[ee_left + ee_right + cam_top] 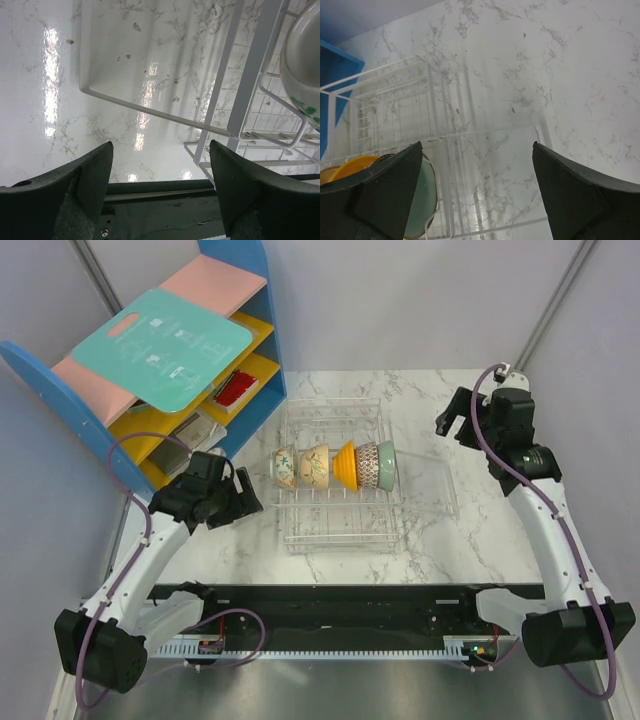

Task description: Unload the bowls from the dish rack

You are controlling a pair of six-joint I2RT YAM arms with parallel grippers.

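The white wire dish rack stands mid-table with several bowls on edge in a row: two cream floral bowls, an orange bowl, a grey-brown mesh-patterned bowl and a mint green bowl. My left gripper is open, left of the rack; its wrist view shows the rack's wire and a floral bowl at the right edge. My right gripper is open, right of and beyond the rack; its view shows the mint bowl and orange bowl.
A blue-and-yellow shelf unit with a teal cutting board on top stands at the back left. The rack's clear drain tray sticks out to the right. The marble table ends at a black rail by the arm bases.
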